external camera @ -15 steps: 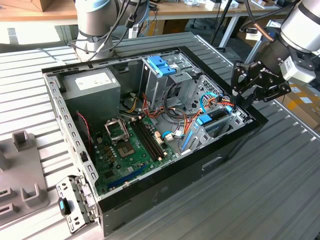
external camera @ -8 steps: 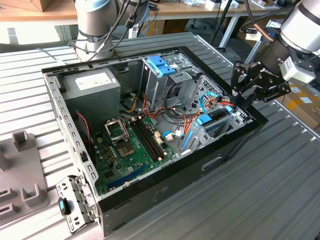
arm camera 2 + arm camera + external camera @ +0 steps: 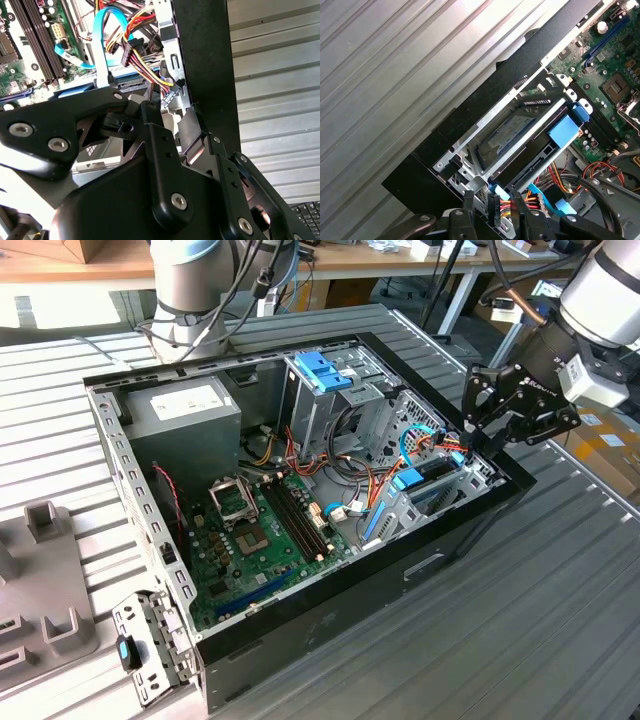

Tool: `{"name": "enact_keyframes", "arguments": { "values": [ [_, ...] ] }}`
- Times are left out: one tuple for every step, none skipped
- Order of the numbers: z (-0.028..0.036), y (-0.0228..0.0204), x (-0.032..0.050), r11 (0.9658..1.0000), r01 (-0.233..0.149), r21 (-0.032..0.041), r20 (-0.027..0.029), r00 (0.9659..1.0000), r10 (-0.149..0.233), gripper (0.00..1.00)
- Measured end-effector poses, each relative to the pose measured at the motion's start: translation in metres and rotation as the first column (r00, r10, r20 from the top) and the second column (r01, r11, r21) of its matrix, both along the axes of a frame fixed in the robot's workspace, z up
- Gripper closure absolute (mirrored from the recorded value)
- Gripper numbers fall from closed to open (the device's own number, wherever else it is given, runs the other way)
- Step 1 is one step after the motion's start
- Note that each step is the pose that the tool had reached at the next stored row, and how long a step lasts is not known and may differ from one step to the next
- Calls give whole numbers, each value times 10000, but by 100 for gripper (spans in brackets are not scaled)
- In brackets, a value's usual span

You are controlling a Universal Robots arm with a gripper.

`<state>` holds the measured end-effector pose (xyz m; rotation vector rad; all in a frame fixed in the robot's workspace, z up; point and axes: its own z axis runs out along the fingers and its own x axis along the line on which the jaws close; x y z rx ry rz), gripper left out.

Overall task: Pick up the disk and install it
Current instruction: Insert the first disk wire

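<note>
gripper (image 3: pixel 478 422) hangs over the corner of the open computer case (image 3: pixel 330 625) on the exterior view's right, just above the drive bay (image 3: pixel 440 480) by the case wall.

disk (image 3: pixel 507 136): looks already seated in that lower bay. in the first wrist view its labelled face with a blue band shows through the metal frame, lying flat. long axis runs parallel to the black case wall (image 3: pixel 485 107) beside it. a blue plastic handle (image 3: pixel 563 131) sits at the bay end toward the motherboard (image 3: pixel 612 75).

relation that matters: the disk lies below and forward of the fingertips, with a bundle of red/yellow power wires (image 3: pixel 142 60) and a blue sata cable (image 3: pixel 102 45) near the bay end closest to the gripper. gripper's line roughly follows the bay's long axis, judging from the first wrist view.

fingers (image 3: pixel 469 207): two dark tips stand apart with a gap between them, nothing clamped. a black connector sits in that gap in the first wrist view; can't tell if it's touched.

judgement: the disk is in its slot, the gripper is free of it. whether it's fully home can't be told.
</note>
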<state>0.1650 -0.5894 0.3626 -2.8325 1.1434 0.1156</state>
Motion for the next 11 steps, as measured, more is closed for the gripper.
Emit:
{"name": "enact_keyframes", "arguments": {
  "values": [
    [-1, 0, 1, 10000, 11, 1, 0, 10000, -11, 58],
    [-2, 0, 1, 10000, 19, 1, 0, 10000, -19, 58],
    [-3, 0, 2, 10000, 31, 1, 0, 10000, -31, 58],
    [-5, 0, 2, 10000, 43, 1, 0, 10000, -43, 58],
    [-5, 0, 3, 10000, 49, 1, 0, 10000, -49, 58],
    [-6, 0, 3, 10000, 54, 1, 0, 10000, -54, 58],
    [-7, 0, 3, 10000, 59, 1, 0, 10000, -59, 58],
    [-7, 0, 3, 10000, 65, 1, 1, 10000, -65, 58],
    [-8, 0, 3, 10000, 70, 1, 0, 10000, -70, 58],
    [-9, 0, 3, 10000, 74, 1, 1, 10000, -74, 58],
    [-9, 0, 3, 10000, 77, 1, 0, 10000, -77, 58]
  ]
}}
